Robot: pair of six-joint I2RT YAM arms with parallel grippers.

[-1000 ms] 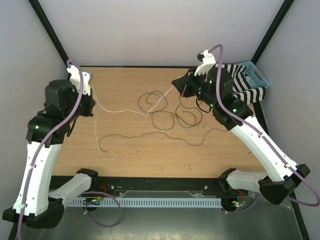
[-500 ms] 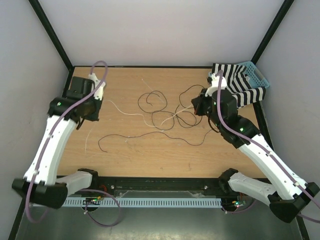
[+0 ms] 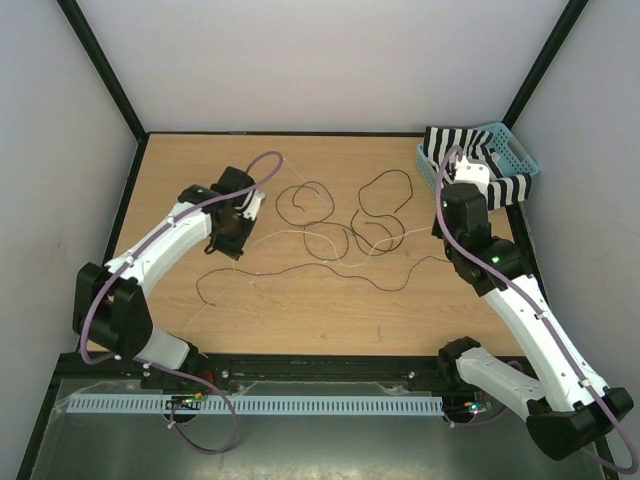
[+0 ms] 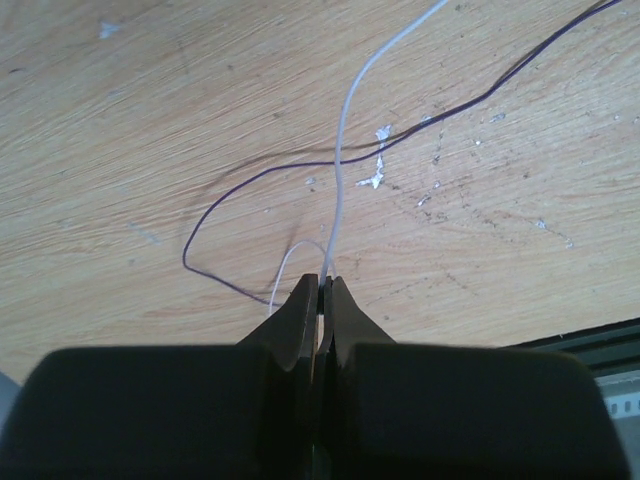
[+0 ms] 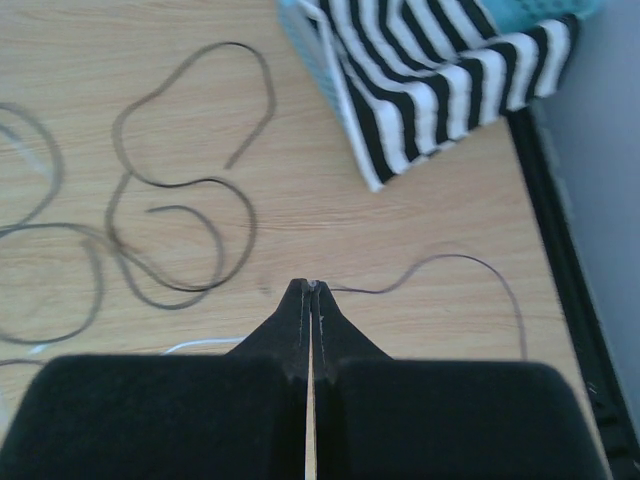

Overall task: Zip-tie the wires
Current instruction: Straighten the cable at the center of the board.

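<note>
The wires lie in thin black loops across the middle of the wooden table, with a pale wire running through them. My left gripper is at their left end, low over the table. In the left wrist view my left gripper is shut on the pale wire, which rises from the tips and crosses a dark wire. My right gripper hangs right of the loops. In its wrist view my right gripper is shut with a pale bit at the tips. A pale strand leaves to the left, and a dark wire arches off to the right.
A teal basket holding a black-and-white striped cloth stands at the far right corner, close behind my right wrist. The cloth fills the upper right of the right wrist view. Black frame posts and walls close in the table.
My left arm swung from the far left edge in toward the wires and lowered. My right arm drew back to the right, toward the basket. The pale wire between them now lies lower and flatter.
</note>
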